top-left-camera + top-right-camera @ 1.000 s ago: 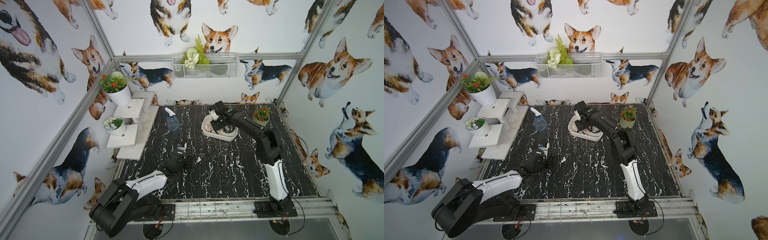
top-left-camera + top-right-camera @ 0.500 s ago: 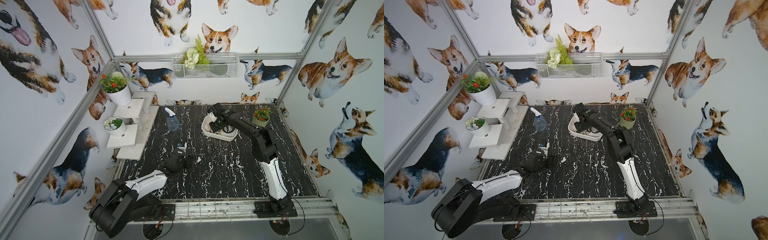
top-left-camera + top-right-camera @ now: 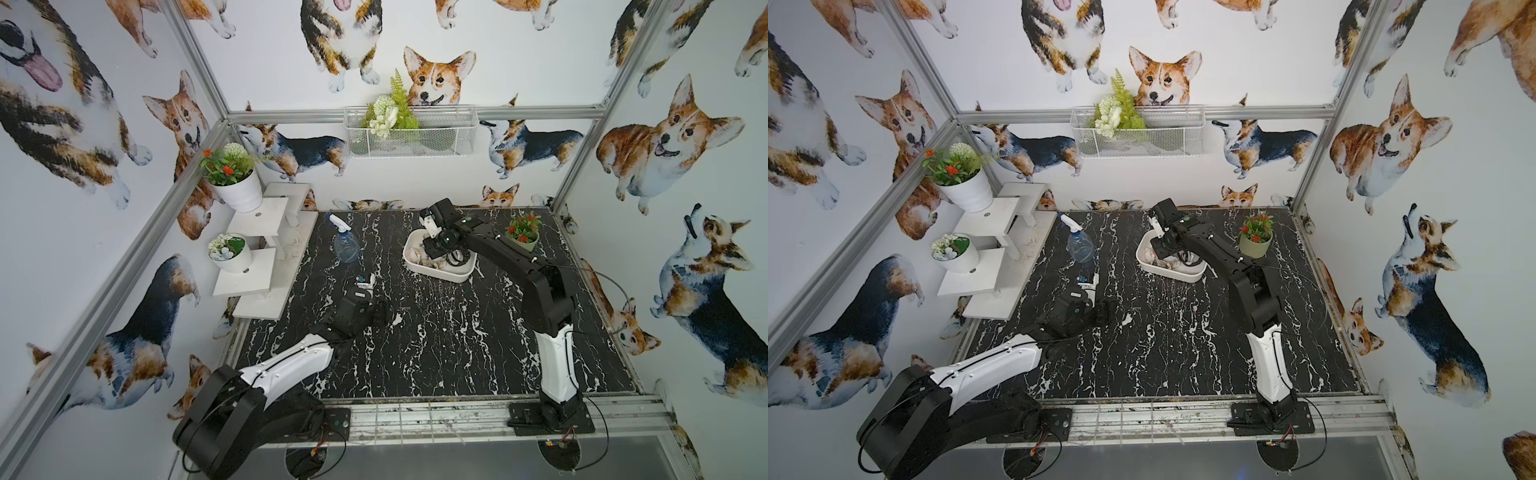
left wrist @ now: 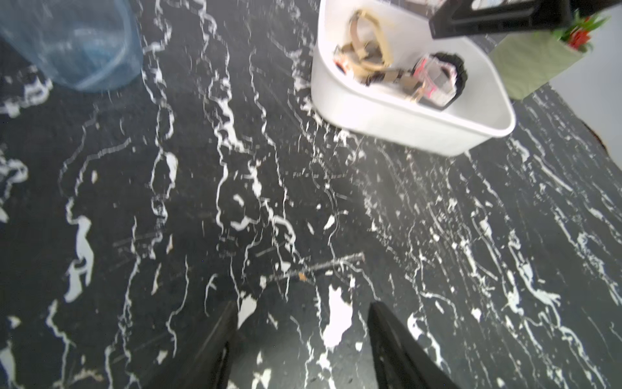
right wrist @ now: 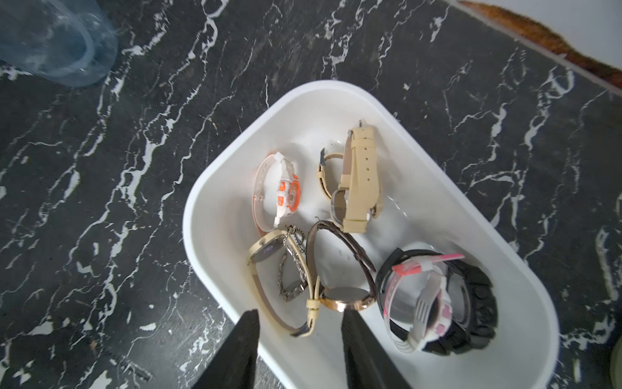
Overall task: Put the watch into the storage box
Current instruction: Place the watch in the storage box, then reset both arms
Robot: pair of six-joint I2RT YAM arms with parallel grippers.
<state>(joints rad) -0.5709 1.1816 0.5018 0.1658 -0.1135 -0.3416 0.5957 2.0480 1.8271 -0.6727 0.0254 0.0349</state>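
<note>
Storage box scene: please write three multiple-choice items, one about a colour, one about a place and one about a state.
1. The storage box is: A white; B blue; C black.
2. The spray bottle is: A inside the box; B on the dark table; C in the wall basket.
3. The right gripper over the box is: A open and empty; B shut on a watch; C shut on the bottle.
Answers: 1 A, its walls and rim are white. 2 B, it sits on the marbled top. 3 A, its jaws stand apart with nothing between them.
</note>
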